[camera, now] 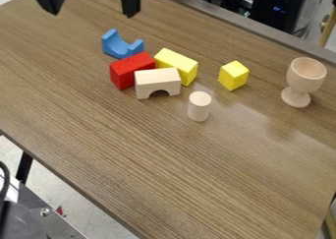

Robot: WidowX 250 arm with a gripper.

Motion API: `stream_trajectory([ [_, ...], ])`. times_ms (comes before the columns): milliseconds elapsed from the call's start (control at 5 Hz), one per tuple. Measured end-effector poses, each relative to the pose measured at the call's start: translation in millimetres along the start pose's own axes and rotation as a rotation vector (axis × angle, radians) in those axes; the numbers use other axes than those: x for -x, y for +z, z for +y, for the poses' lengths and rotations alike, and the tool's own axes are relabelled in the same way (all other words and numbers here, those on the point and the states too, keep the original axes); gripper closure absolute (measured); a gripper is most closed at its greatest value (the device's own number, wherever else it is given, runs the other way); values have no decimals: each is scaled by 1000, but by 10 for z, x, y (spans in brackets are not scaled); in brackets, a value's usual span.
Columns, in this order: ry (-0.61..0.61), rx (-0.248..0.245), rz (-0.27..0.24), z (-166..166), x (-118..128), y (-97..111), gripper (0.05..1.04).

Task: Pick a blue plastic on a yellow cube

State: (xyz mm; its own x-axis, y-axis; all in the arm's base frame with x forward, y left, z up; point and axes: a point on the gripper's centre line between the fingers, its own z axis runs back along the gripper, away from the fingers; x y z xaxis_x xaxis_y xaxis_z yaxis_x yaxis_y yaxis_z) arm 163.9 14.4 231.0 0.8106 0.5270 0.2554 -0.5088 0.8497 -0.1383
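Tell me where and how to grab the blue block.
I'd come straight down and pinch the blue block by its raised end on the picture's left, with the hand closing across the block's thickness. It lies with its curved hollow facing up, so that end stands up as a tab, and the red block crowds the other end.

On table (171, 169): plastic piece (121, 48) lies behind brick (132, 72). Oblong block (179, 65) sits right of brick, bridge block (157, 82) before both. Further right, in order: cylinder (199, 106), set forward; cube (234, 76); goblet (304, 78).
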Motion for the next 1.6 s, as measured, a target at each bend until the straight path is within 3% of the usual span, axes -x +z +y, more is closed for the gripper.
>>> stream_trajectory([
  [200, 116, -28, -41, 4, -132, -144, 84],
  [400, 217, -10, -87, -49, -276, -259, 84],
  [1000, 529, -38, -94, -230, -805, -824, 85],
  [1200, 632, -79, -108, -170, -1012, -1049, 84],
  [1600, 859, -161, -197, 68, -1302, -1412, 84],
])
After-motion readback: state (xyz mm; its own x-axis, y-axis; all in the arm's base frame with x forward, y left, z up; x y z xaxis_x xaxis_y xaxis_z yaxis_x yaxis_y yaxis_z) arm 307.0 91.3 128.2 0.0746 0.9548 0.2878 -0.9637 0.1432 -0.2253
